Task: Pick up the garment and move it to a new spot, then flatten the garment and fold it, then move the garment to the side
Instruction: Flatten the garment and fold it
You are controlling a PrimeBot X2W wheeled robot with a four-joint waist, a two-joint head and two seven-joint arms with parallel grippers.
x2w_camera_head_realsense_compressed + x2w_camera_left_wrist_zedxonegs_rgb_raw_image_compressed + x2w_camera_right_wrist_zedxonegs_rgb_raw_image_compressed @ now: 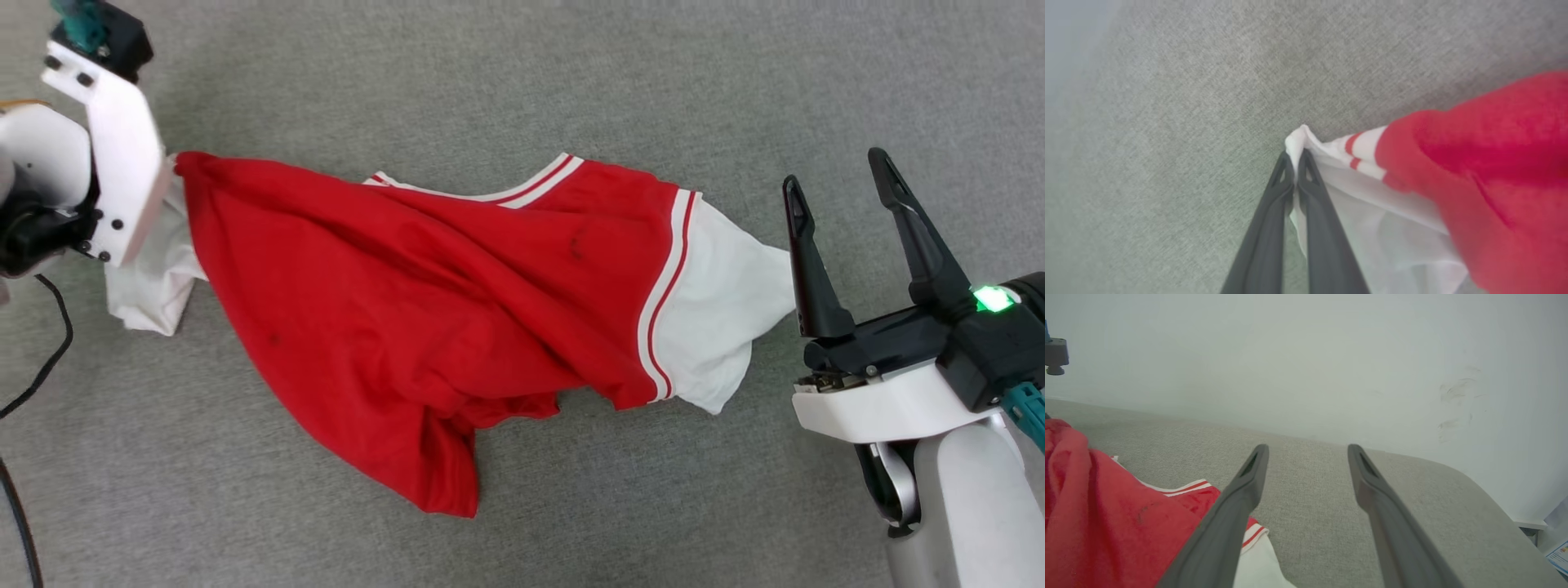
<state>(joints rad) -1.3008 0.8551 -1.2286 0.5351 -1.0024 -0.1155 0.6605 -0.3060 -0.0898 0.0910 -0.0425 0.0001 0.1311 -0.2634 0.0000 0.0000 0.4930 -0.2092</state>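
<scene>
The garment (424, 302), a red T-shirt with white sleeves and red-white striped trim, lies stretched across the grey cushioned surface, its hem bunched toward the front. My left gripper (1294, 161) is shut on the edge of the garment's (1474, 163) white left sleeve, lifting that corner; in the head view its pale wrist bracket hides the fingers. My right gripper (841, 175) stands open just right of the other white sleeve (727, 302), nothing between its fingers. In the right wrist view the right gripper (1308, 451) points at the wall, the garment (1106, 514) at lower left.
The grey fabric surface (571, 82) spreads all around the shirt. A white wall (1306, 355) rises behind it, where the surface ends in a rounded edge (1474, 477). A black cable (49, 359) hangs at the far left.
</scene>
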